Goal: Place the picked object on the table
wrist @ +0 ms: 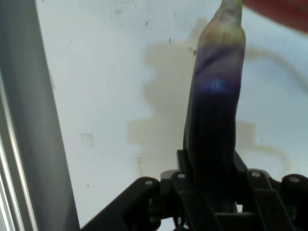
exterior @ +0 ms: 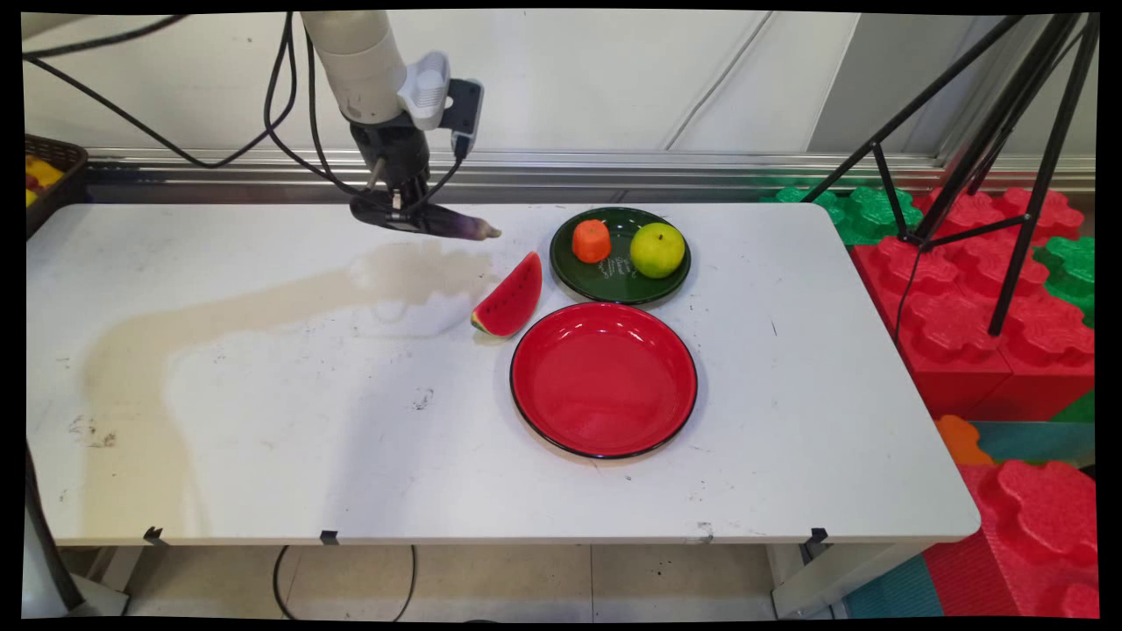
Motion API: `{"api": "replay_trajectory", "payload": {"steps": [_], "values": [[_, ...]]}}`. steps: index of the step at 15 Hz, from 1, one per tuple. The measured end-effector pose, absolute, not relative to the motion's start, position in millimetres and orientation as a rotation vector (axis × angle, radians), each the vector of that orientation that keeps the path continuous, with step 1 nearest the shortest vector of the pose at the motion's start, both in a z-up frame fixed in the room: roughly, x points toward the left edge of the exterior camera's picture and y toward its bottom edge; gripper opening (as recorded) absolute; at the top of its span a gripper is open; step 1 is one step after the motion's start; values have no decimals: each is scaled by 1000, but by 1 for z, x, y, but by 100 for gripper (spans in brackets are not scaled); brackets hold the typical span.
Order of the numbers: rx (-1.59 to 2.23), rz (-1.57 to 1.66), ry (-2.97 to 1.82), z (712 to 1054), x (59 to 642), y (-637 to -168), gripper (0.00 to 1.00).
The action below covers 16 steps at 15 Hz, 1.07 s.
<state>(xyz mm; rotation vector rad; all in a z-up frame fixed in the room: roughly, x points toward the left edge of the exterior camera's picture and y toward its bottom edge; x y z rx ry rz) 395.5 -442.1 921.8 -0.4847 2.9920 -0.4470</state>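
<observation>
My gripper [exterior: 399,206] hangs above the back middle of the white table [exterior: 263,421], shut on a purple eggplant [exterior: 456,223] held level, its stem tip pointing right. In the hand view the eggplant [wrist: 214,120] rises from between the fingers [wrist: 192,192], lifted off the table. A watermelon slice [exterior: 510,298] lies just right of and below the eggplant's tip. Beyond it a dark green plate [exterior: 614,276] carries an orange-red fruit [exterior: 592,240] and a green apple [exterior: 657,250]. A red plate [exterior: 605,379] holds nothing.
A dark basket [exterior: 48,180] with yellow items sits at the table's far left edge. A black tripod [exterior: 990,158] stands right of the table over red and green foam blocks [exterior: 973,298]. A metal rail [exterior: 570,166] runs along the wall behind.
</observation>
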Motion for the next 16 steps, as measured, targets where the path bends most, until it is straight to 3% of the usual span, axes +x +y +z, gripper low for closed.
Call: {"api": "replay_trajectory", "payload": {"steps": [16], "values": [[-136,-136,3057,843,432,-492,0]]}}
